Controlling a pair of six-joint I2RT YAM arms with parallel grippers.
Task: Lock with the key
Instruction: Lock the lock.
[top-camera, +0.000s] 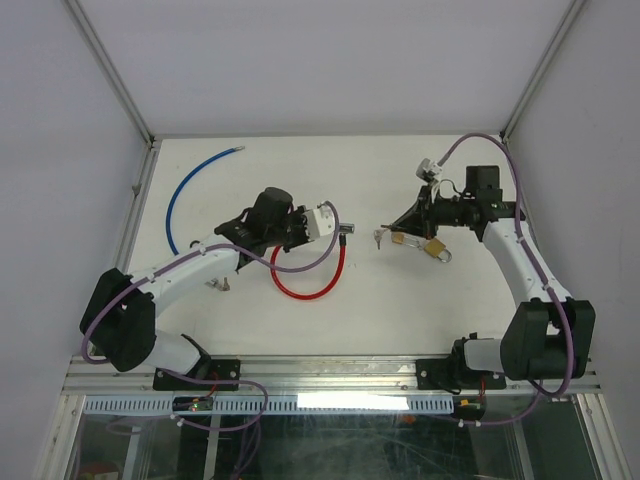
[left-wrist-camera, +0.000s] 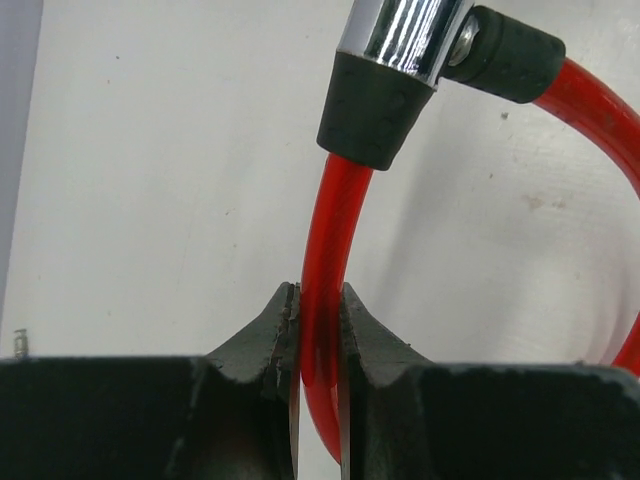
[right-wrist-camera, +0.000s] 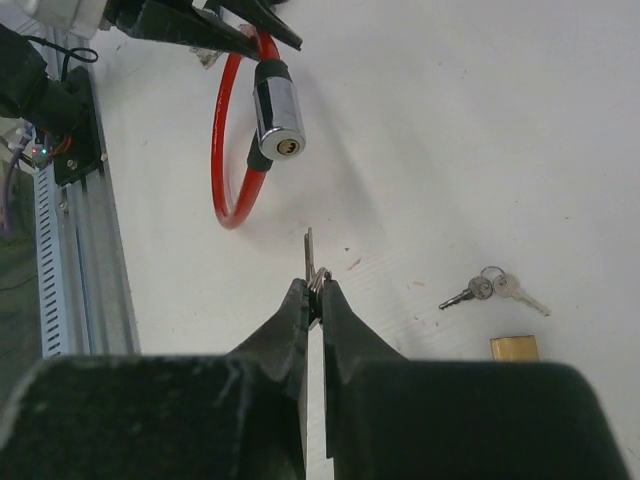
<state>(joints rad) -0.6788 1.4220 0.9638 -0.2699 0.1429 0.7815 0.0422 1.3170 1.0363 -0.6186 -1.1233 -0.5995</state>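
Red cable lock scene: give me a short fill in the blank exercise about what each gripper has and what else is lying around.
1. The lock cable clamped in the left gripper is ____.
2. The key pinched in the right gripper is ____ inserted in the chrome lock cylinder.
3. The loose cable lying untouched at the far left of the top view is ____.

Missing words: red; not; blue.
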